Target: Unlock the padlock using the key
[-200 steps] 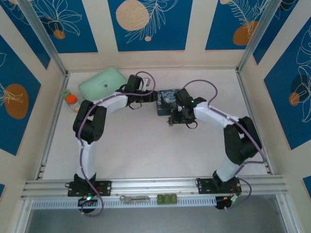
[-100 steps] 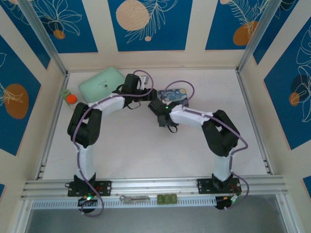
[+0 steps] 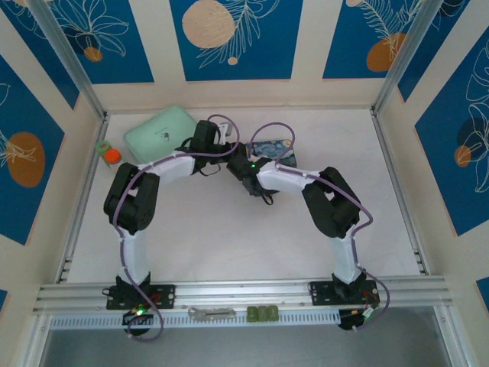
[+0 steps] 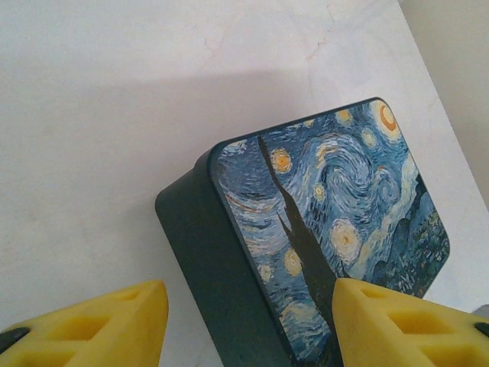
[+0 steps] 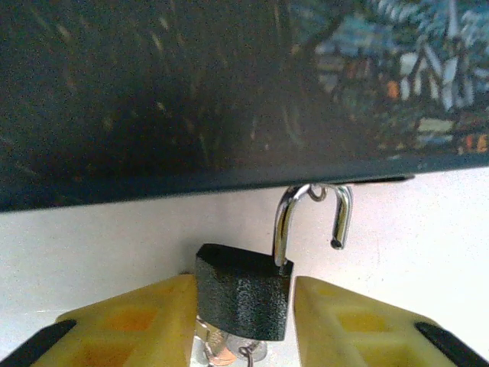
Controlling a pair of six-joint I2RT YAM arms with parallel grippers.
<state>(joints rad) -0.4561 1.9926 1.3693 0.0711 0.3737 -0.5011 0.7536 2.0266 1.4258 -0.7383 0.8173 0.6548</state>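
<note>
Right wrist: right end effector [image 5: 244, 284] clasps padlock [image 5: 243, 297], its shackle [image 5: 283, 222] sprung open. Left end effector [image 4: 244, 325] gapes above tin [image 4: 344, 222]; it should steady that.

Left arm [image 3: 164, 163] and right arm [image 3: 302, 180] are crowding the starry-night tin [image 3: 279, 148] at upper centre, mint-green case [image 3: 160, 130] sitting upper left. Lower half of the table [image 3: 229, 245] is lying wide open. Meanwhile the padlock [image 5: 243, 297] is plugging the right gripper [image 5: 246, 283] gap.

White matte bench [image 3: 229, 237] under even diffuse light, cream enclosure walls [image 3: 306, 92], blue botanical panels [image 3: 244, 53] with peach and orange discs [image 3: 208, 23], aluminium corner posts [image 3: 66, 55], slotted aluminium rail [image 3: 244, 290] along the near edge, grey surface [image 3: 267, 348] below it.
</note>
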